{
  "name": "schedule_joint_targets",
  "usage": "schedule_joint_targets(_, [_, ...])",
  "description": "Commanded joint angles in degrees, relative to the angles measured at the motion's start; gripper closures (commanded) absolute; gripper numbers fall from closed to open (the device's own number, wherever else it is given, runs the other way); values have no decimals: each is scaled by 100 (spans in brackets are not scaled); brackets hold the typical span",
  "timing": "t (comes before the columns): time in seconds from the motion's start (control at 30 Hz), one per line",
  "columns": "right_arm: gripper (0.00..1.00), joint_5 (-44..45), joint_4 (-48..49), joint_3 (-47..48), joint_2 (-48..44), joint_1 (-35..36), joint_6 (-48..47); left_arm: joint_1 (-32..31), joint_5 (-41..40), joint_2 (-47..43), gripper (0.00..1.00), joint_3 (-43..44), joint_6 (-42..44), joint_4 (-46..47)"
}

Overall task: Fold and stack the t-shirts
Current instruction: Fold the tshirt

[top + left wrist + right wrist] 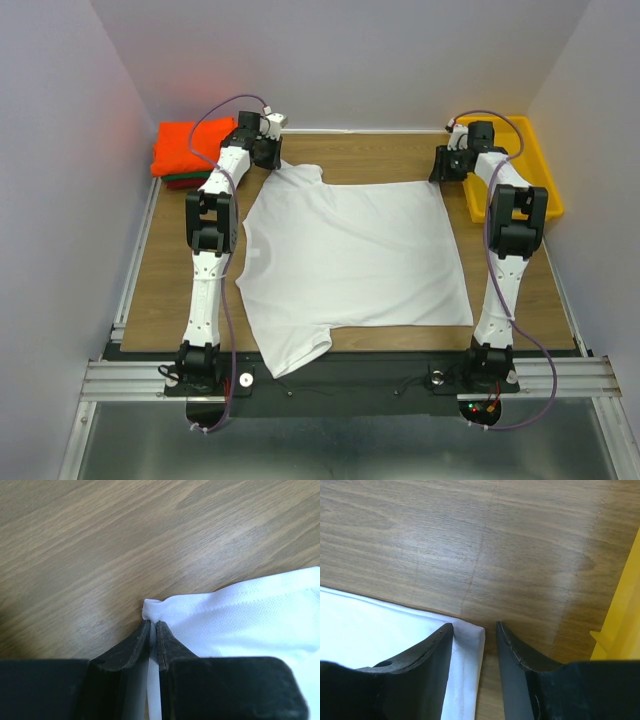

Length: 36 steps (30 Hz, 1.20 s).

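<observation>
The white t-shirt [350,260] is thin, limp knit cloth. It is light and has no stiffness of its own, so it will likely sag and crease wherever it is unsupported and slide easily over the wooden surface [170,280]. It is best taken by its hemmed corners and edges, where the doubled fabric gives a pinch something to bite. It lies spread flat, reaching from both end effectors back toward the arm bases. The left end effector [153,622] is pressed nearly together on one far corner of the shirt, with a thin strip of white cloth caught between its fingers [127,650] and the stitched edge bunched just ahead of the tips. The right end effector [474,626] stands partly spread, low over the surface, its tips on either side of the shirt's other far corner. The hem sits between them, against one finger, not yet clamped. The yellow tray [620,625] lies just to its right. A folded stack, with an orange t-shirt [185,148] on top and green and dark red edges beneath, sits just left of the left end effector.
</observation>
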Motion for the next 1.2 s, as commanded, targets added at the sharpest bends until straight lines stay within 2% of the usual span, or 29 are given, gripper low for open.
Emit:
schedule_joint_targets(0.0, [54, -268, 122, 48, 32, -37, -240, 28, 116, -202, 79, -42, -51, -133])
schedule_joint_targets(0.13, [47, -470, 122, -41, -153, -37, -546, 45, 134, -211, 79, -51, -60, -133])
schedule_joint_targets(0.6, [47, -708, -194, 329, 14, -37, -1699, 54, 143, -211, 79, -42, -69, -115])
schedule_joint_targets(0.73, [54, -672, -229, 250, 58, -37, -1919, 45, 143, -211, 83, -42, -69, -115])
schedule_joint_targets(0.8, [67, -690, -246, 215, 58, -37, -1945, 54, 151, -220, 87, -34, -60, -115])
schedule_joint_targets(0.83, [71, -707, -238, 223, 40, -37, -1954, 54, 160, -237, 94, -42, -69, -107])
schedule_joint_targets(0.9, [86, -769, -238, 223, -21, -37, -1945, 80, 221, -298, 100, -34, -86, -54])
schedule_joint_targets(0.93, [98, -795, -238, 223, -47, -37, -1945, 124, 335, -325, 100, -51, -95, -19])
schedule_joint_targets(1.17, [99, -857, -238, 302, -363, -37, -1884, 300, 880, -1062, 100, -401, -17, 464])
